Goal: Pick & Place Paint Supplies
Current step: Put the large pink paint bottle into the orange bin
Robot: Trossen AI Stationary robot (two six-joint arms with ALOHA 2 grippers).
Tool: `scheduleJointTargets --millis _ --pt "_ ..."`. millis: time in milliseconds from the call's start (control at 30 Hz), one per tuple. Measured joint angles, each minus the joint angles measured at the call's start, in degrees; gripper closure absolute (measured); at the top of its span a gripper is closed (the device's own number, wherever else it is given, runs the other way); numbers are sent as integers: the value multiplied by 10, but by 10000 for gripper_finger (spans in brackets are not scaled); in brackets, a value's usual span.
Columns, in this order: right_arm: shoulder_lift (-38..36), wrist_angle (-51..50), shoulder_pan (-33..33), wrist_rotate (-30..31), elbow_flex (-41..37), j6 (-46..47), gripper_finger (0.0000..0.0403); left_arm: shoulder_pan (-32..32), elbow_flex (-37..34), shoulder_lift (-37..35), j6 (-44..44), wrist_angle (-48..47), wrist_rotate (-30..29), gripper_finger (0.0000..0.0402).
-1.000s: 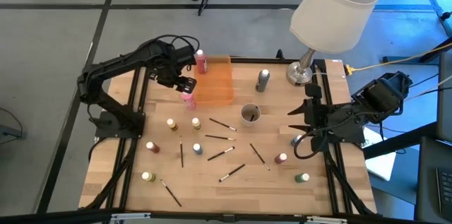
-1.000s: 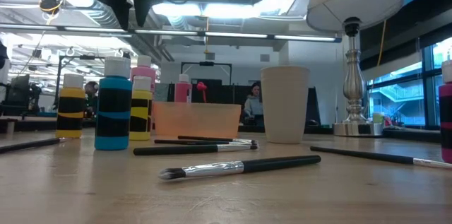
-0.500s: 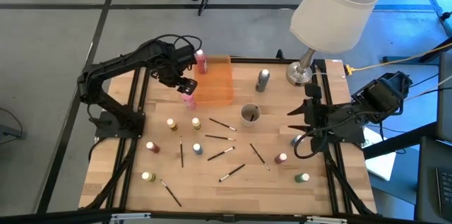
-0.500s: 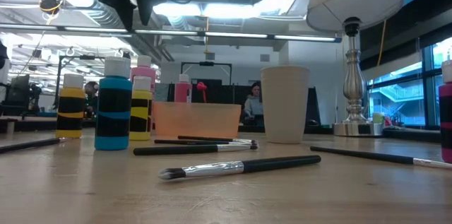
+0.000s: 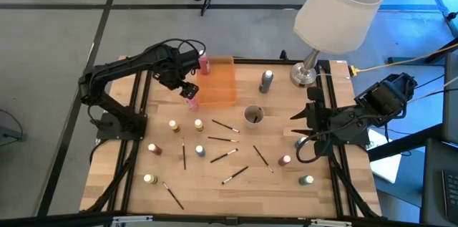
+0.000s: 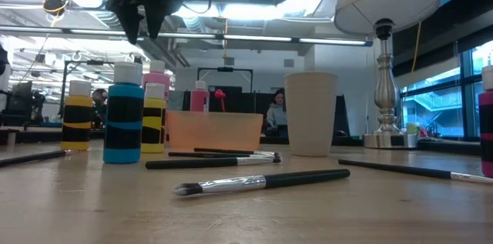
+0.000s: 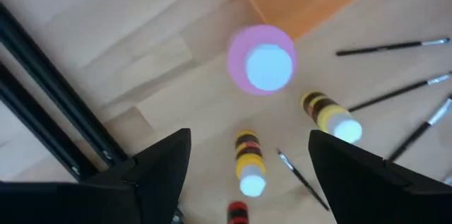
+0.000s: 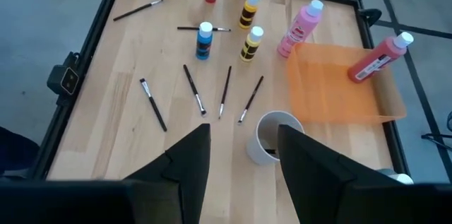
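Paint bottles (image 6: pixel 123 113): banded labels, black on blue and yellow; no lettering can be read on them.
Cup (image 6: pixel 311 113): plain, no print.
Orange tray (image 5: pixel 217 82): no marking.
Lamp shade (image 5: pixel 338 8): plain, no print.
Room behind the table (image 6: pixel 246 213): no sign or number legible.
Overall: no readable text in any view.

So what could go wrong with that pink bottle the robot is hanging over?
The left gripper hangs open right above the pink bottle, which stands just outside the orange tray. If it comes down off-centre, a finger could tip the bottle over. Two yellow bottles stand close by, so a falling bottle might knock them too.
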Motion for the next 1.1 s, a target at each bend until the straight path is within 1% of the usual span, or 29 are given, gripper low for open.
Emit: scheduleJointTargets --millis 167,333,400,567,1100 --pt "0 0 0 0 0 0 233 0 0 0 -1 22 -3 116" --pt "0 -1 0 0 0 0 233 0 0 0 -28 51 -9 116" --pt "0 -2 0 0 0 0 233 0 0 0 -26 60 -11 117" --pt "0 -6 0 -5 0 -1 233 -2 0 4 -39 56 -14 124" --pt "0 -9 0 -14 0 -7 233 -3 0 71 -25 54 0 128"
